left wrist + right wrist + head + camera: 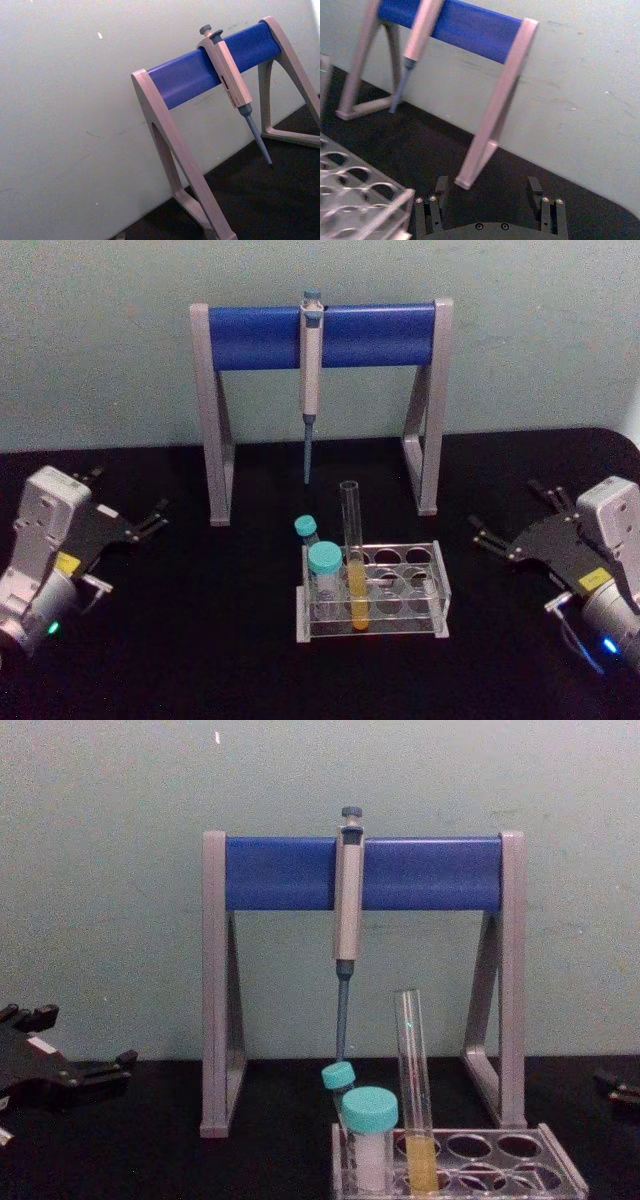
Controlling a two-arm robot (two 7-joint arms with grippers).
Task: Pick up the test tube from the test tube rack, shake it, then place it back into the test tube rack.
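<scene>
The test tube (351,540) stands upright in the test tube rack (440,590), well apart from the wide-open, empty right gripper (505,508) and the left gripper (130,492), apparently open too, so better grasp its bare upper glass and lift straight.

A: What crowds the test tube (350,530)?
B: Two teal-capped tubes (323,562) stand just beside it on the robot's left, in the same test tube rack (441,592); its top rises above their caps.
A: Behind?
B: The pipette (310,390) hangs from the grey stand (213,420), its tip behind the rack and apart from the tube (the blue crossbar (260,337) sits higher).
A: The sides?
B: Bare black surface (200,640) runs out to the left gripper (125,495) and the right gripper (505,508).
</scene>
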